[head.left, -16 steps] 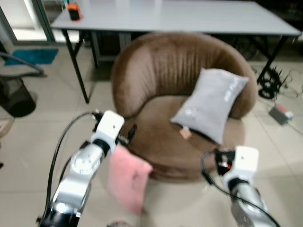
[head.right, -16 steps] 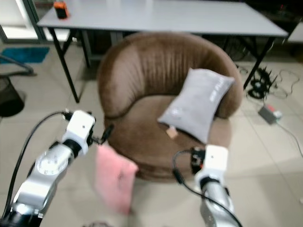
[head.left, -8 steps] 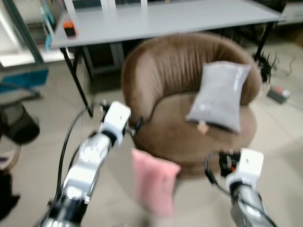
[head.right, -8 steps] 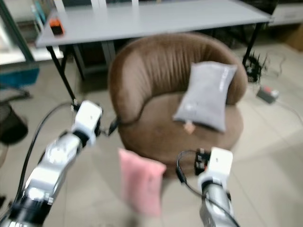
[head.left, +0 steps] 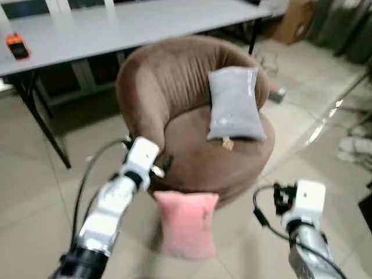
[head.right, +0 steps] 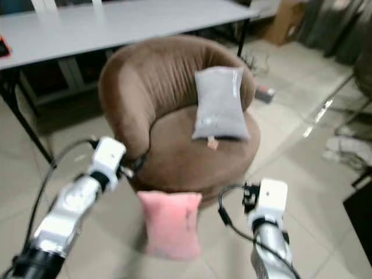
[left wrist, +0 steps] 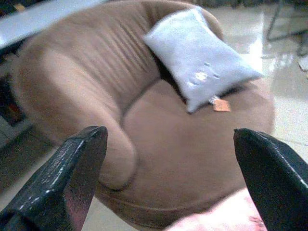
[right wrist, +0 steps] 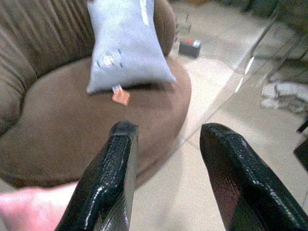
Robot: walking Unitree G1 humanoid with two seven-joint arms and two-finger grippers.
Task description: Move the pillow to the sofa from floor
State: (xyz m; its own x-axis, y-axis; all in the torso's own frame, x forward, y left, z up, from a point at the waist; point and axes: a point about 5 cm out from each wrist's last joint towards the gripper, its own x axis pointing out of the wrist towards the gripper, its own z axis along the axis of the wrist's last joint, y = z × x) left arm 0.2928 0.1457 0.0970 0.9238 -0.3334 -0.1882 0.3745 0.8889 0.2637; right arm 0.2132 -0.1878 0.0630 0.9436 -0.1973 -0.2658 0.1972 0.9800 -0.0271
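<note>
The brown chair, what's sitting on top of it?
A grey pillow leans against the back of the brown chair, with a small orange tag on the seat beside it. Whatever is behind the pillow is covered.

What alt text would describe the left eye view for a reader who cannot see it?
A pink pillow stands on the tiled floor against the front of a round brown sofa, where a grey pillow leans on the backrest. Both silver arms reach forward; a grey table stands behind.

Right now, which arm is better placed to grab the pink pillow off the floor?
Probably the left: the left gripper hangs open just above the pink pillow leaning against the sofa; the right gripper sits farther aside.
</note>
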